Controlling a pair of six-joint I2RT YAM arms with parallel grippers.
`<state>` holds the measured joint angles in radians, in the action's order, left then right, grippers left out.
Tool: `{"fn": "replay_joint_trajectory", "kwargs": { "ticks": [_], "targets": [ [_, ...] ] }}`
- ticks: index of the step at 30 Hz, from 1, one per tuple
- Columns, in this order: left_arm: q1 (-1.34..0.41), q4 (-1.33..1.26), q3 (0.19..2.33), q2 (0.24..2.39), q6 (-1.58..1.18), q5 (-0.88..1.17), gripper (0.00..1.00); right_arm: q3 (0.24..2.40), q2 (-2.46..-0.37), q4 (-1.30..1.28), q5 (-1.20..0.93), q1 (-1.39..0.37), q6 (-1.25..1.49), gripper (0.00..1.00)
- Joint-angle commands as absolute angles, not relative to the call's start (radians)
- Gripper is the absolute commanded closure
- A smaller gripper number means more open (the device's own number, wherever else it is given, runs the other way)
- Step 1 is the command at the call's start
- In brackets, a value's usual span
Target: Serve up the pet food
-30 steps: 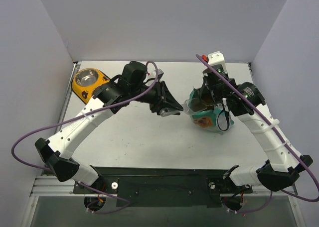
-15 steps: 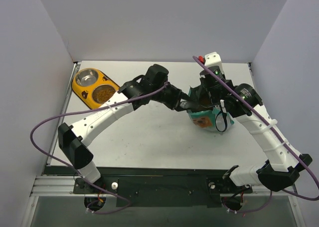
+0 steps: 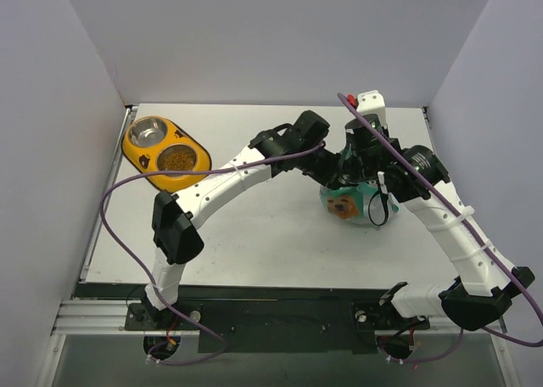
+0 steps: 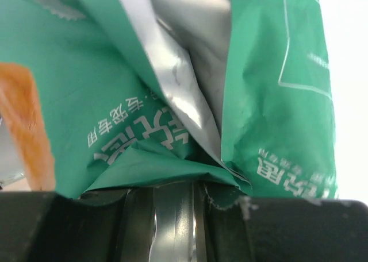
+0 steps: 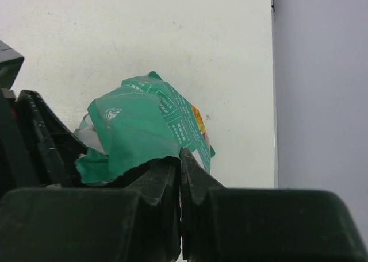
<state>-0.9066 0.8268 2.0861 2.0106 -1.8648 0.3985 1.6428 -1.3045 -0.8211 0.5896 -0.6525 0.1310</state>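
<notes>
The teal-and-white pouch (image 3: pixel 344 204) with a dog face stands at the right of the table. My right gripper (image 3: pixel 349 171) is shut on its torn top edge, as the right wrist view shows (image 5: pixel 180 158), with the pouch (image 5: pixel 144 130) just beyond. My left gripper (image 3: pixel 329 166) reaches into the pouch mouth from the left. It is shut (image 4: pixel 172 187) on a clear plastic scoop handle (image 4: pixel 172 222), and the pouch (image 4: pixel 115 101) fills that view. The scoop's bowl and the pouch's contents are hidden. Brown kibble (image 3: pixel 178 159) lies in one bowl of the yellow feeder (image 3: pixel 195 173).
The feeder stands at the far left of the table; its other steel bowl (image 3: pixel 147 132) holds no kibble. The left arm stretches diagonally across the table's middle. Purple cables loop off both arms. Grey walls enclose the table on three sides.
My left arm has swung right from mid-table to the pouch mouth, carrying the scoop and uncovering the feeder. The right gripper has kept its hold; the pouch's dog face shows more.
</notes>
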Motion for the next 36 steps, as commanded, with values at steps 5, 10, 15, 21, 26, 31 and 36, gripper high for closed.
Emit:
{"fn": "replay_joint_trajectory", "kwargs": {
  "ticks": [5, 10, 15, 21, 26, 31, 36],
  "targets": [
    [-0.937, 0.789, 2.051, 2.149, -1.718, 0.308, 1.00, 1.563, -1.263, -0.834, 0.591, -0.635, 0.175, 1.00],
    [-0.936, 0.573, 1.938, 2.154, -1.621, 0.333, 1.00, 1.528, -1.255, -0.816, 0.603, -0.624, 0.181, 1.00],
    [-0.937, 0.355, 1.810, 2.100, -1.553, 0.321, 1.00, 1.502, -1.249, -0.801, 0.635, -0.609, 0.183, 1.00],
    [-0.931, 0.209, 1.711, 2.001, -1.401, 0.316, 1.00, 1.505, -1.230, -0.801, 0.649, -0.585, 0.178, 1.00],
    [-0.910, -0.047, 1.585, 1.893, -1.347, 0.298, 1.00, 1.520, -1.233, -0.804, 0.630, -0.554, 0.189, 1.00],
    [-0.900, -0.061, 1.574, 1.858, -1.313, 0.288, 1.00, 1.561, -1.267, -0.821, 0.620, -0.545, 0.201, 1.00],
    [-0.894, -0.002, 1.643, 1.847, -1.333, 0.259, 1.00, 1.614, -1.290, -0.848, 0.592, -0.531, 0.215, 1.00]
  ]
}}
